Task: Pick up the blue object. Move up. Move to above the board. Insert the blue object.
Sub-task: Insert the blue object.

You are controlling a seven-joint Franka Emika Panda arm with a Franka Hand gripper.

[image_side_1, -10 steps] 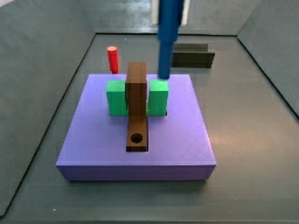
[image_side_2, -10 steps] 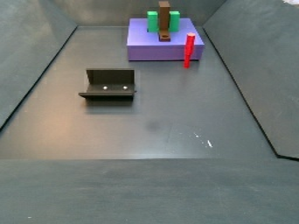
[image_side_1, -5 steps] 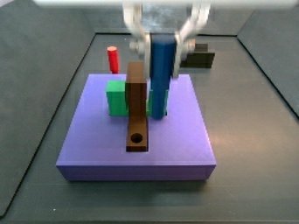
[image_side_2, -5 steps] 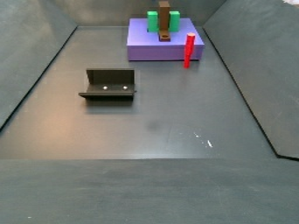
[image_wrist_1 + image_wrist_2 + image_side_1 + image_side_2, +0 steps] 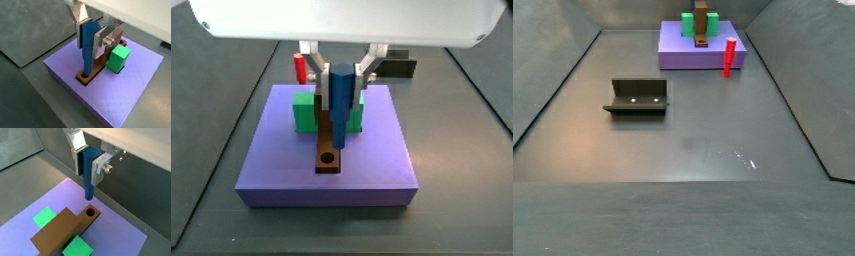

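My gripper point(image 5: 342, 78) is shut on the blue object point(image 5: 342, 108), a slender blue peg held upright between the silver fingers point(image 5: 101, 36). It shows in both wrist views point(image 5: 87, 50) point(image 5: 87, 173). Its lower tip hangs a little above the round hole point(image 5: 90, 211) near the end of the board point(image 5: 330, 140), a narrow brown plank point(image 5: 61, 232) running through a green block point(image 5: 303, 112) point(image 5: 120, 58). The tip is apart from the hole. Only a small bit of the blue object shows, at the top edge, in a side view that has the board point(image 5: 703, 18) far off.
The board and green block sit on a large purple-blue slab point(image 5: 365, 175) point(image 5: 130, 92) point(image 5: 694, 55). A red peg point(image 5: 301, 68) point(image 5: 728, 57) stands upright beside the slab. The fixture point(image 5: 637, 97) point(image 5: 400, 66) stands on the grey floor, with walls around.
The gripper has come down into view with the blue object and shifted toward the board's hole end. Nothing else has moved.
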